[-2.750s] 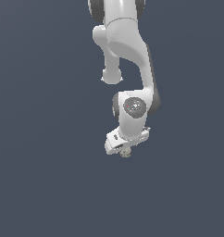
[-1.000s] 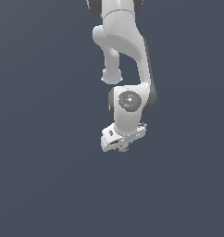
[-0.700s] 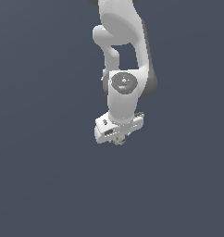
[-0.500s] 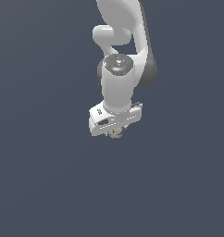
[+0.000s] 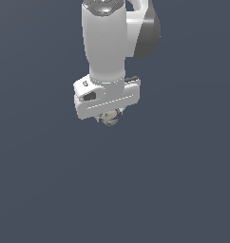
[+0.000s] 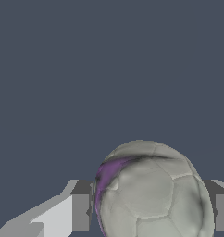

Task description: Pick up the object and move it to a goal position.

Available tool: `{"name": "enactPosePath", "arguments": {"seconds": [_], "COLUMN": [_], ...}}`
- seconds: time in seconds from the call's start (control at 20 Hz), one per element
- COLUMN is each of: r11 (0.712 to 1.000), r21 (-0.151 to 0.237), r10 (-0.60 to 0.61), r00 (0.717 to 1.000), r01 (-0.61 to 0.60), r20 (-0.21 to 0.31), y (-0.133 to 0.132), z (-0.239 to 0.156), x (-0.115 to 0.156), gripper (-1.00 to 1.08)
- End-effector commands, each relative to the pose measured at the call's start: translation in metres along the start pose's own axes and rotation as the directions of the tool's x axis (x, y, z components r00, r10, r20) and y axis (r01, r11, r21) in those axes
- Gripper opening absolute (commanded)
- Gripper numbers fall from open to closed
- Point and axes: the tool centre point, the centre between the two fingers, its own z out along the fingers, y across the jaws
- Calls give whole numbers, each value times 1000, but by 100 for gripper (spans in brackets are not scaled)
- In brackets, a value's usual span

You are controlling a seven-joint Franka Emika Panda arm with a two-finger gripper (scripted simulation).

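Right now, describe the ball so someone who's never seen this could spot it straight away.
Find the white robot arm coming down from the top of the exterior view and follow it to its end effector. The ball is gripped just beneath it. It is small, greyish-white, panelled like a football with a purple smear, the only round thing there.

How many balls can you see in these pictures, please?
1. A single greyish-white ball sits clamped between the fingers of the gripper, just under the arm's hand. No other is visible, though the arm could hide something behind it.
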Motion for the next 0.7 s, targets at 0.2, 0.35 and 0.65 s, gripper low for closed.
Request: {"name": "enactPosePath", "arguments": {"seconds": [0.2,0.35,0.65], "r11": [1000,1000,1000], "r21": [0,0,0], "r10": [-1,-1,0], "r00": [1000,1000,1000], "r01": [1,1,0], "r20": [0,0,0], "y": [11,13,14], "z": [-37,-45,-46], "x": [-8,-10,-9], "gripper": [-100,-100,-100]}}
